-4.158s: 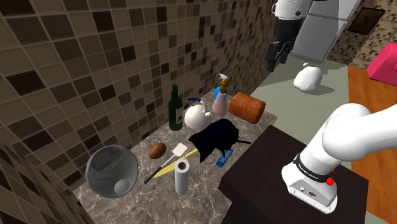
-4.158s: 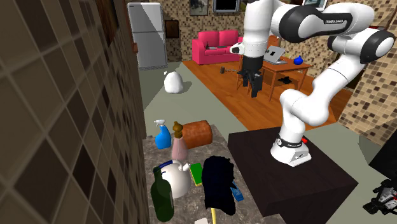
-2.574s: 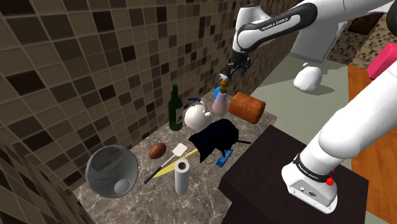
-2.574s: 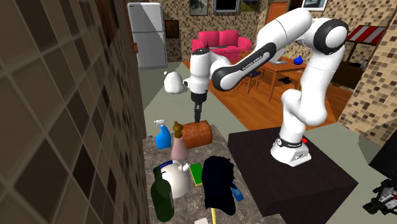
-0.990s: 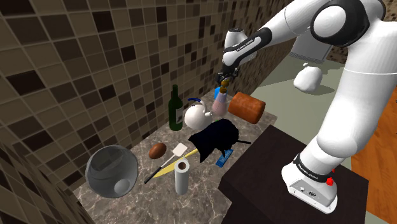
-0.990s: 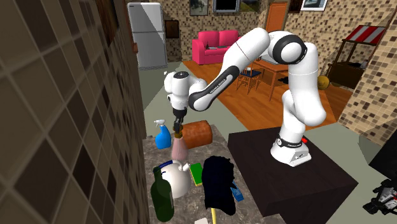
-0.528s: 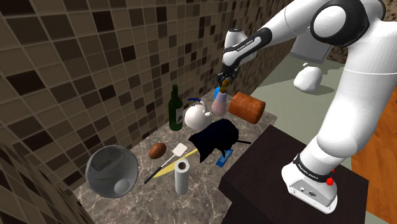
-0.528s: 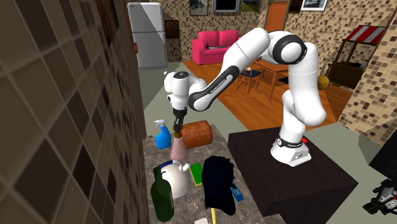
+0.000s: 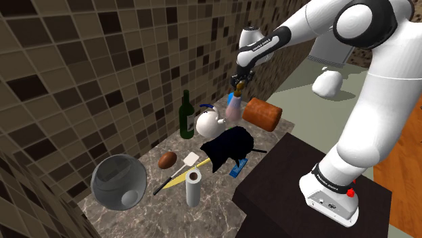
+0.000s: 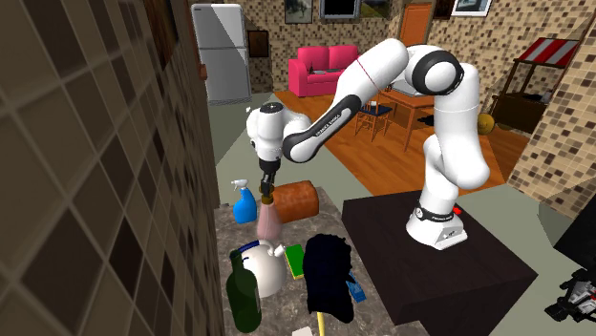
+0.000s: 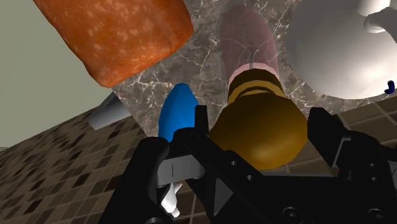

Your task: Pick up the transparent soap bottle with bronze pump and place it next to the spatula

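The end effector (image 11: pixel 259 119) is closed on the bronze pump (image 11: pixel 257 137) of the soap bottle (image 9: pixel 233 110), at the far end of the worktop (image 9: pixel 220 195) between a blue spray bottle (image 10: pixel 245 203) and a white teapot (image 9: pixel 208 123). The grasp looks made, so lifting appears to be the step in hand. The carry calls for height enough to clear the teapot and a black object (image 9: pixel 228 147) toward the spatula (image 9: pixel 190 159), close together.
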Controlling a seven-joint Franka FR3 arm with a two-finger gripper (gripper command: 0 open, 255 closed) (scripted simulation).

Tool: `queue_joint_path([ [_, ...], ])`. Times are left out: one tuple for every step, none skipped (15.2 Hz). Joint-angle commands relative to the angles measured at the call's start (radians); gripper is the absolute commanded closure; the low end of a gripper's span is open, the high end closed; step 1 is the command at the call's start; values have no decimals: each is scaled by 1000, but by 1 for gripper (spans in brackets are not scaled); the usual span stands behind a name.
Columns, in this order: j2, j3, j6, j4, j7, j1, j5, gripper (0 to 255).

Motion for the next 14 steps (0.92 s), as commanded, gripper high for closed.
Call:
queue_joint_path([
  [-18, 0, -24, 7, -4, 0, 1, 255],
  [-26, 0, -36, 11, -6, 0, 2, 255],
  [-33, 0, -48, 15, -7, 0, 3, 255],
  [-41, 1, -59, 20, -9, 1, 3, 255],
  [-48, 1, -71, 25, -11, 1, 4, 255],
  [-55, 1, -83, 30, -12, 1, 5, 255],
  [-61, 1, -95, 35, -14, 1, 5, 255],
  [-68, 1, -107, 40, -15, 1, 6, 255],
  [-74, 2, -119, 46, -17, 2, 6, 255],
  [-80, 2, -131, 52, -19, 2, 7, 255],
  [-86, 2, -143, 58, -20, 2, 8, 255],
  [-92, 2, -155, 64, -22, 2, 8, 255],
  [-98, 2, -167, 71, -23, 2, 9, 255],
  [-103, 2, -179, 78, -25, 3, 9, 255],
])
